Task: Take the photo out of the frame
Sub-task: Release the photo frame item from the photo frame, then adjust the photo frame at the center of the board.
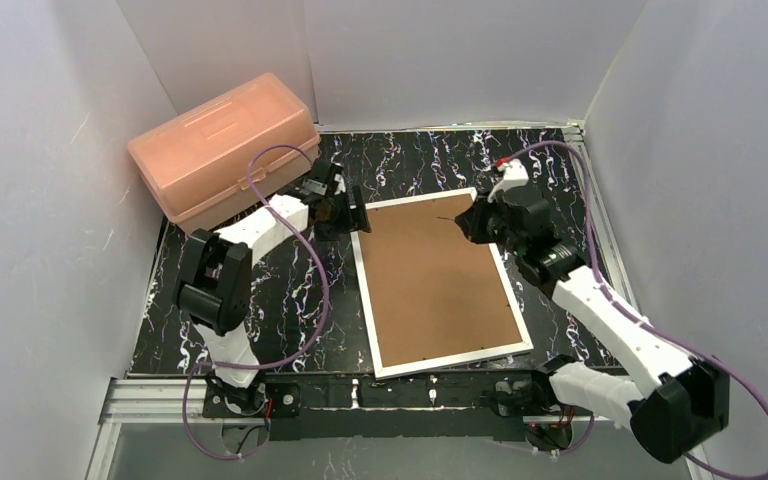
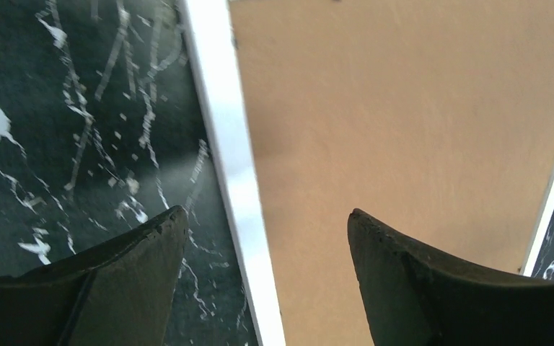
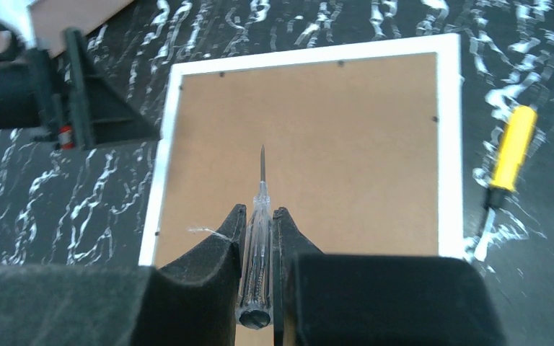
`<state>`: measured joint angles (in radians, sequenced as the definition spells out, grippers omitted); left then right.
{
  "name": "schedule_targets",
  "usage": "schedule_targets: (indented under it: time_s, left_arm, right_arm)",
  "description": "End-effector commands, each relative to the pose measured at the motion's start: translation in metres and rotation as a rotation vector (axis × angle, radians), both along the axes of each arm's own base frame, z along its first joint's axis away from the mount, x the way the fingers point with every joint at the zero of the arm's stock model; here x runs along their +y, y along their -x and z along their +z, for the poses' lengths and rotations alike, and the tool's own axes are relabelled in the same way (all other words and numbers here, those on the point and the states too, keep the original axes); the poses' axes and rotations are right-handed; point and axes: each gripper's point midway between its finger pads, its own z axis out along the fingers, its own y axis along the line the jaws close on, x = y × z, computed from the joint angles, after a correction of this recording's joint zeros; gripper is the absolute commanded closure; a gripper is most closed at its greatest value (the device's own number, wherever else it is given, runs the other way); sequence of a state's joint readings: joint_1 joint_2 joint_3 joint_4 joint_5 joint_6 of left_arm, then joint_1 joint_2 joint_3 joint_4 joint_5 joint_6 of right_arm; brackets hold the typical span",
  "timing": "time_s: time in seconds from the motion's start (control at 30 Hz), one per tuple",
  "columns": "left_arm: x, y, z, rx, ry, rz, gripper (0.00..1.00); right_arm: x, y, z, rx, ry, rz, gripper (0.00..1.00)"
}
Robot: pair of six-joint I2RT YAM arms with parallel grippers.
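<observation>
Left gripper [image 2: 267, 213]: jaws spread wide, straddling the white left border of the frame [image 1: 450, 359] near its far-left corner, 1 finger over the table [image 1: 290, 290], the other over the backing board [image 3: 317, 137]. Nothing between them.
Right gripper [image 3: 260, 209]: jaws pinching a clear-handled screwdriver [image 3: 256, 274]. Its shaft points at the frame's left edge, with the tip over mid-board. The tip is not touching.

Frame lies flat and face down at table centre, brown back up, long axis running far to near with a slight skew. The photo is not visible, presumably under the board.

Small dark tabs [image 3: 340, 63] sit along the board's rim: 2 on the far edge, 2 on the left edge, 1 on the right edge in view.

Judgement: the tool-holding right arm is the one to work the tabs. The left-edge pair lies straight ahead of the tip, so it should advance along the short axis.

A yellow-handled screwdriver [image 3: 508, 155] lies on the table just right of the frame.
</observation>
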<state>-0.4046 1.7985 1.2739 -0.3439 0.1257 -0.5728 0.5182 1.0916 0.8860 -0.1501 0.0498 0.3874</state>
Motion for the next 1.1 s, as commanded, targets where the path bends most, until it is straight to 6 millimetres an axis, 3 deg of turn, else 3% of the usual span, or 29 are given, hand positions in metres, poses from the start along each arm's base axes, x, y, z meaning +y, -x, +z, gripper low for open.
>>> schedule_targets:
  time_s: [0.0, 0.2, 0.43, 0.6, 0.8, 1.07]
  left_arm:
    - [-0.009, 0.030, 0.042, -0.110, -0.060, -0.088, 0.22]
    - [-0.033, 0.078, 0.055, -0.160, -0.058, -0.239, 0.22]
    - [-0.021, 0.107, 0.043, -0.102, -0.064, -0.240, 0.23]
    - [-0.011, 0.125, 0.028, -0.072, -0.070, -0.226, 0.23]
    - [-0.010, 0.130, 0.012, -0.033, -0.082, -0.221, 0.24]
    - [-0.012, 0.115, -0.010, 0.003, -0.121, -0.142, 0.28]
  right_arm:
    - [-0.044, 0.005, 0.003, -0.029, 0.027, -0.212, 0.99]
    - [-0.079, 0.019, -0.001, -0.027, 0.043, -0.369, 0.99]
    - [-0.103, 0.034, -0.018, 0.031, 0.055, -0.493, 0.99]
    - [-0.108, 0.042, -0.025, 0.051, 0.053, -0.509, 0.99]
    - [-0.104, 0.045, -0.026, 0.049, 0.025, -0.486, 0.99]
    - [-0.101, 0.046, -0.026, 0.062, 0.015, -0.472, 0.99]
